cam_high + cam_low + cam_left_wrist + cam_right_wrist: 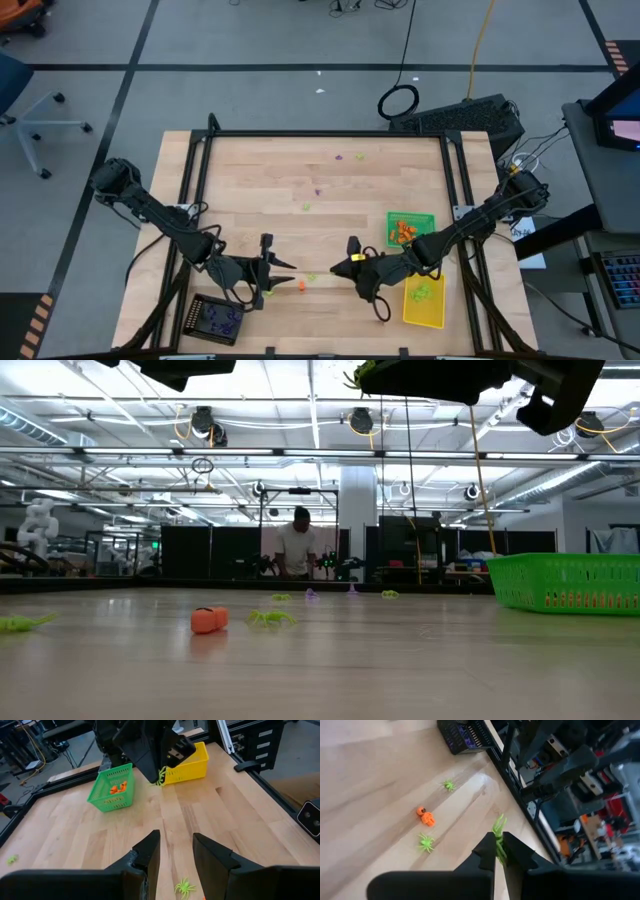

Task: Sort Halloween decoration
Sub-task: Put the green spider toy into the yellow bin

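I worked over a pale wooden table [300,170] of butcher-block strips, framed by black rails, on a grey floor marked with dark tape lines. Beyond it, in the low view, lay a long hall with bright ceiling strips, hanging cables and dark benches, where a person [297,546] stood at the far end.

My right gripper [499,851] hung above the table's middle, near its front, fingers pressed together on a lime green spider [498,831] whose thin legs stuck out past the tips. My left gripper [175,850] hovered well up near the front edge with its fingers parted, nothing between them, above another green spider [184,886].

An orange trinket [425,816], lumpy and rounded, lay on the wood between my two grippers, with more green spiders [425,842] just beside it. A few purple and green pieces [318,191] were scattered farther back, too small for me to tell their shapes.

The green tray [112,793], a slotted plastic basket, held orange pieces. The yellow tray [192,767] stood beside it, partly hidden by my right arm, with green bits inside in the high view. The black tray [214,320] sat at the front left corner holding purple pieces, cut off in my right wrist view.
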Tool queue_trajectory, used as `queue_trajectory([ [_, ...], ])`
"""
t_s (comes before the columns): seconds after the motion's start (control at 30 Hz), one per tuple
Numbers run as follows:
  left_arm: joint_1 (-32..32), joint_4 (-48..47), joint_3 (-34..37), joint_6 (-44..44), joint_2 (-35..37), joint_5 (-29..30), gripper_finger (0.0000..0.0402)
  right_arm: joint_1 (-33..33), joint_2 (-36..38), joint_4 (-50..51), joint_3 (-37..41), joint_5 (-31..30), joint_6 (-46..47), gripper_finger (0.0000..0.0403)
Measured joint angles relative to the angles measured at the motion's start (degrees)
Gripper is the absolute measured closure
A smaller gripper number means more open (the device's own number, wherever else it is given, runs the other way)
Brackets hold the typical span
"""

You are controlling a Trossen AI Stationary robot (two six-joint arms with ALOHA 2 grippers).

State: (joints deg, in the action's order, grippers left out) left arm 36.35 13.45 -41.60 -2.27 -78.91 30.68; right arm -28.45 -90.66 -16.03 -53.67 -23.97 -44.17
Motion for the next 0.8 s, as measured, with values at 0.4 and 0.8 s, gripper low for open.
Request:
queue_trajectory([
  [0.4, 0.0, 0.0, 0.0, 0.0, 0.0, 0.0, 0.0283, 0.0, 0.0, 0.0, 0.0, 0.0, 21.7, 0.0399],
  [0.8, 0.0, 0.0, 0.0, 0.2, 0.0, 0.0, 0.0283, 0.0, 0.0, 0.0, 0.0, 0.1, 47.6, 0.0399],
])
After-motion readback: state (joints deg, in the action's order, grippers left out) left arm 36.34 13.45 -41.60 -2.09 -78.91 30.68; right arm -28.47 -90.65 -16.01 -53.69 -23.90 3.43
